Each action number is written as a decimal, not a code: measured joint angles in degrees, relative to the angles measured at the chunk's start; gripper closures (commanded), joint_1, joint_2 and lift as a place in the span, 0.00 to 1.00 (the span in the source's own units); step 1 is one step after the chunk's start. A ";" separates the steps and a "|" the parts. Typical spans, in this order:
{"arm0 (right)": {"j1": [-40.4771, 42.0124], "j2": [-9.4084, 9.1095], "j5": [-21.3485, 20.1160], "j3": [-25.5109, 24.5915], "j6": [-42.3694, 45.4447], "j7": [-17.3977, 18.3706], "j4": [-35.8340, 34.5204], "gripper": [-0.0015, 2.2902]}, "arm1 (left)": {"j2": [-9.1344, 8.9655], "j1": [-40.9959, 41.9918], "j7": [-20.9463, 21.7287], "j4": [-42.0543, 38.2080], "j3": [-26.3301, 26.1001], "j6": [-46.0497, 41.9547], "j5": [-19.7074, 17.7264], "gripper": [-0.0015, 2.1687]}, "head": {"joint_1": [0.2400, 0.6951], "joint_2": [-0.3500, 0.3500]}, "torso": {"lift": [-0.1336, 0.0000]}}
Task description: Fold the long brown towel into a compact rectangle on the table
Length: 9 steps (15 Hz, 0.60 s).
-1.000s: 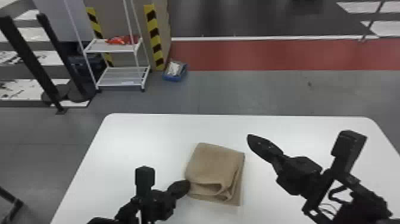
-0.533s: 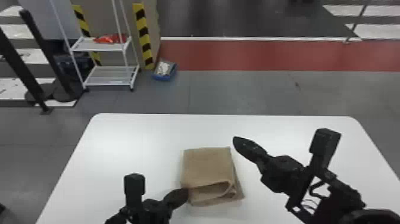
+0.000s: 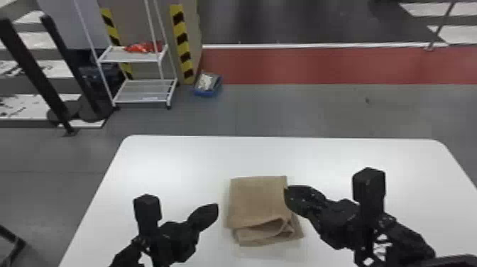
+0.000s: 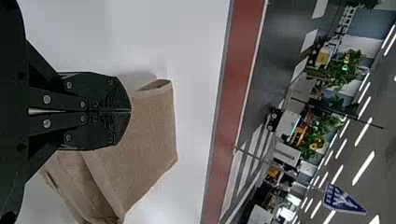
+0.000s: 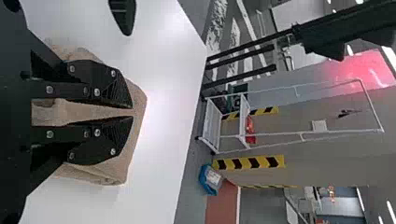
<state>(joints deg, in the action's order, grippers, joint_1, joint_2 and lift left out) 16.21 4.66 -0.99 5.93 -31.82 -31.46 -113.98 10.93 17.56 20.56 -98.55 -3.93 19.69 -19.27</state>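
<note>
The left end effector (image 3: 213, 210), fingers (image 4: 100, 88) together, partly hides the brown towel (image 4: 148, 122).

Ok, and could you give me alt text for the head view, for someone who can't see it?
A folded brown towel, its near side gaping in a loose fold, lies on a white table. The robot's left gripper is just left of it, the right gripper at its right edge; a white rack stands beyond.
</note>
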 measured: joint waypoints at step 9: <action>11.40 -0.11 -13.63 -3.59 22.33 1.51 3.27 0.23 | 0.23 -0.04 5.59 -1.46 -1.17 3.90 2.10 0.91 | 1.00 0.49 | 1.00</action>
<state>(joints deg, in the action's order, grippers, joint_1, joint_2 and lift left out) 27.62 4.55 -14.62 2.34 -9.49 -29.95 -110.71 11.16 17.52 26.15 -100.01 -5.10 23.59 -17.17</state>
